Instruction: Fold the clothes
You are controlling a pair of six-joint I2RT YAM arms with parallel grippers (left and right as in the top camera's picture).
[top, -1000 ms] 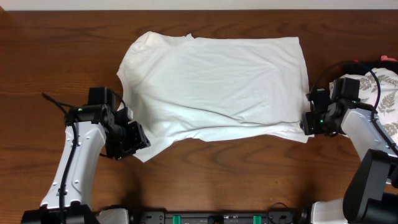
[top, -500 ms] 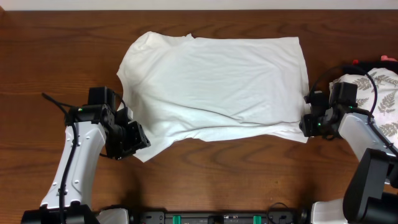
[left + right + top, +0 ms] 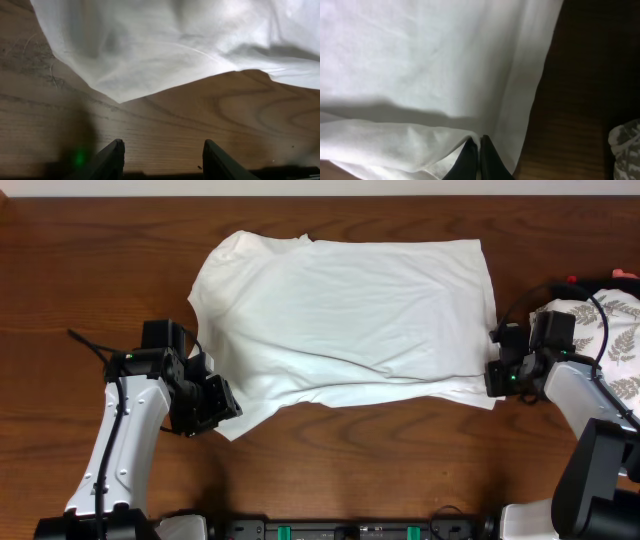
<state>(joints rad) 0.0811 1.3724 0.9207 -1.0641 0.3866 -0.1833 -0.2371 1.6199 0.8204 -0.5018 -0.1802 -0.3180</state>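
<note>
The T-shirt is spread flat mid-surface. Its 4 o'clock hem corner appears pinched in the fully closed right fingers. The left fingers are held half open and empty, just short of the 7 o'clock corner. That corner should be gripped before both are lifted evenly toward 12 o'clock.

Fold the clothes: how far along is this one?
Done: the T-shirt lies spread out on the table, with no fold made yet. In hand: the right gripper has its fingers shut on the shirt's near-right corner; the left gripper stands open just short of the near-left corner, touching nothing. Left: that grasp and every fold.
</note>
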